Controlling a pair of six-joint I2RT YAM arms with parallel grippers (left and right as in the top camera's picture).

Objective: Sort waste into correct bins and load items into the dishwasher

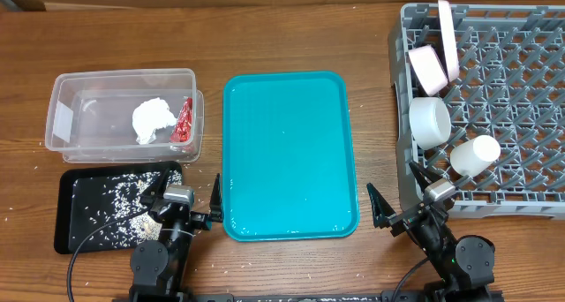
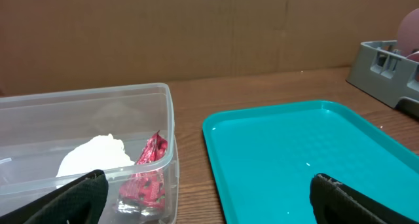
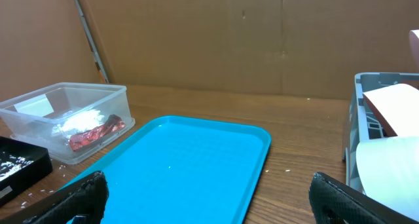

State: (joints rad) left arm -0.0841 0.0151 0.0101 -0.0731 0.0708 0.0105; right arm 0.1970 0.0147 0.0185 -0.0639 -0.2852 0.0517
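The clear tub [image 1: 124, 77] at the left holds the crumpled white napkin [image 1: 154, 118] and the red wrapper [image 1: 184, 119]. The black tray [image 1: 67, 222] below it holds scattered rice grains [image 1: 119, 196]. The grey dish rack [image 1: 503, 108] at the right holds an upright plate [image 1: 448, 37], two bowls [image 1: 427, 68] [image 1: 430, 121] and a cup [image 1: 475, 154]. No chopsticks show. My left gripper [image 1: 183, 199] [image 2: 209, 211] is open and empty at the front, between the black tray and the teal tray. My right gripper [image 1: 402, 196] [image 3: 209, 207] is open and empty, between the teal tray and the rack.
A large teal serving tray [image 1: 287, 156] lies bare in the middle, between the two arms. A few loose rice grains lie on the wood around the black tray [image 1: 40, 169]. A cardboard wall stands behind the table [image 2: 196, 27].
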